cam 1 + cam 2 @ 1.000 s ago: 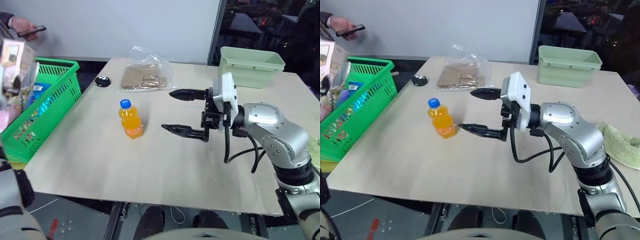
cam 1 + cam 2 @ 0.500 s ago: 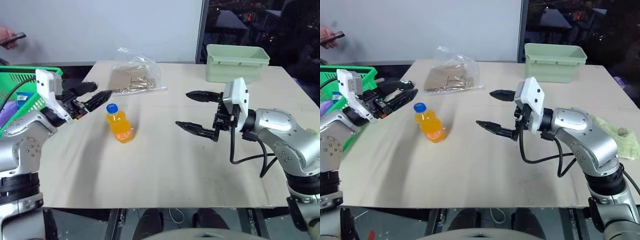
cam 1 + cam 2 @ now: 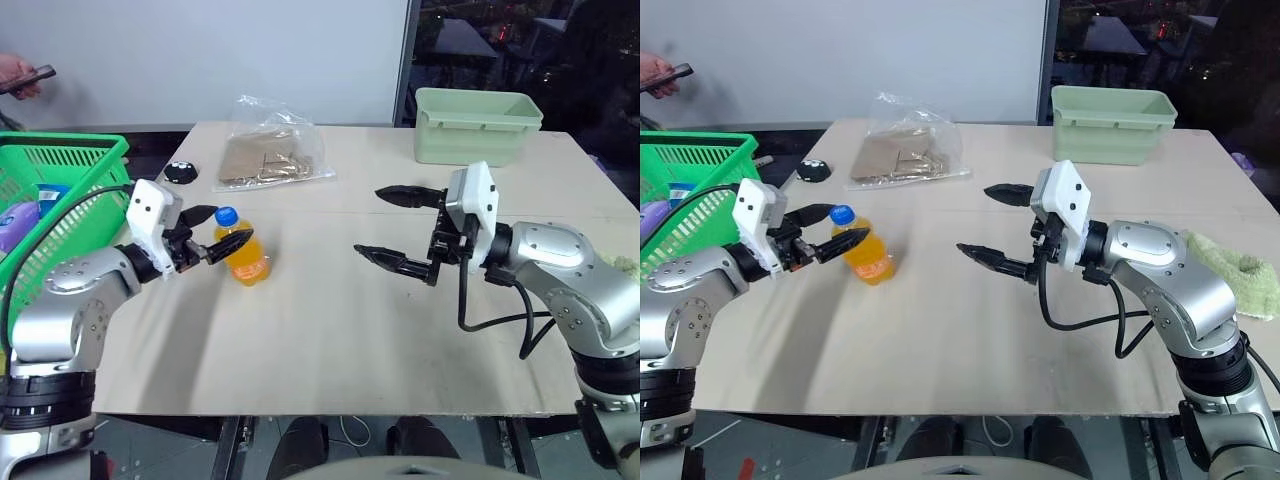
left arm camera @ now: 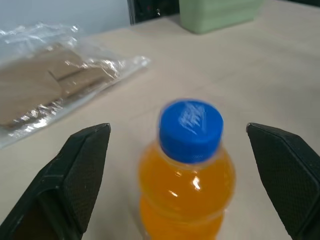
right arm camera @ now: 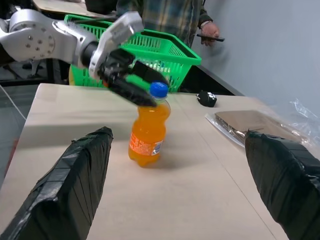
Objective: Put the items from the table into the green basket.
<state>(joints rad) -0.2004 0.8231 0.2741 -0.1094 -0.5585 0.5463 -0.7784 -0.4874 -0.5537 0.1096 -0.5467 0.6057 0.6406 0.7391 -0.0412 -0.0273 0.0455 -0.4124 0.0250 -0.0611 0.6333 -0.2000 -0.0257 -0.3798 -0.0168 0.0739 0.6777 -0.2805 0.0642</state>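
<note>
A small orange-drink bottle [image 3: 245,260] with a blue cap stands upright on the left half of the beige table [image 3: 320,330]. My left gripper [image 3: 232,225] is open and level with the bottle's neck, one fingertip on each side of the cap; in the left wrist view the bottle [image 4: 187,175] sits midway between the two fingers [image 4: 75,170]. My right gripper [image 3: 369,220] hangs open over the table's middle, pointing at the bottle from the right and well clear of it. The green basket [image 3: 60,165] stands off the table's left edge, with a blue and a pale purple thing inside.
A pale mint tub [image 3: 478,122] sits at the back right. A clear bag of brown card [image 3: 270,155] and a small black round object [image 3: 180,172] lie behind the bottle. A green cloth [image 3: 1240,265] lies at the right edge. A person's hand with a phone [image 3: 25,78] shows at far left.
My left arm swung from the basket, right and down, to the bottle, and its open fingers now flank the cap. The right gripper has hardly moved. The camera shifted.
</note>
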